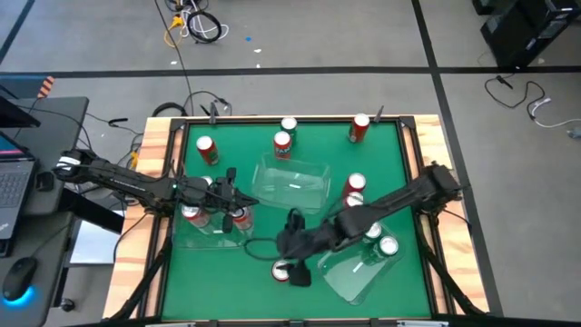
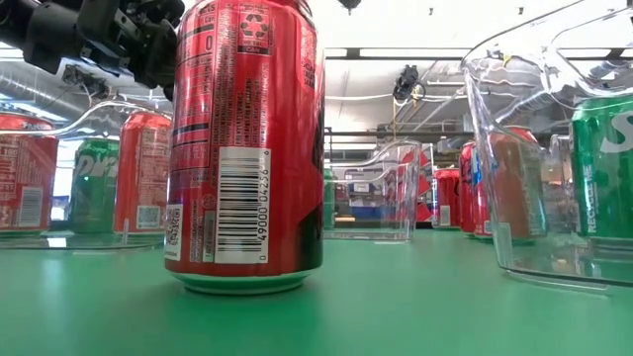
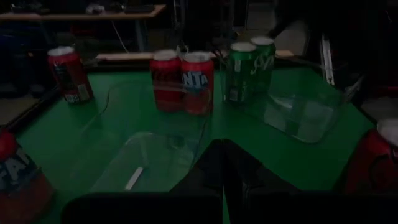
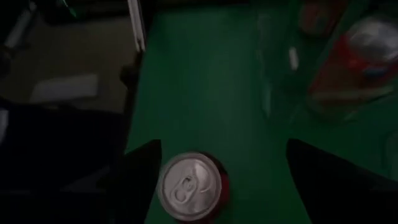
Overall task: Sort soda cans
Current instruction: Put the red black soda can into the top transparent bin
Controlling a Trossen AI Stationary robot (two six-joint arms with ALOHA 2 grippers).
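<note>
My right gripper (image 4: 217, 180) is open and points down over a red can (image 4: 189, 186) that stands upright on its base near the table's near edge (image 1: 281, 270) (image 2: 242, 148). One finger is on each side of the can's silver top, the can closer to one finger; I cannot tell whether it touches. My left gripper (image 1: 227, 195) is shut and hovers over the left clear bin (image 1: 213, 232), which holds red cans (image 1: 191, 213). Two green cans (image 1: 379, 238) stand in the right clear bin (image 1: 363, 263). Several more red cans (image 1: 281, 143) stand on the table's far half.
An empty clear bin (image 1: 290, 182) sits mid-table between the arms. Two red cans (image 3: 183, 81) stand just right of it, beside the right bin's green cans (image 3: 249, 68). Wooden rails (image 1: 154, 209) frame the green table. There is free green surface along the near edge, left of the lone can.
</note>
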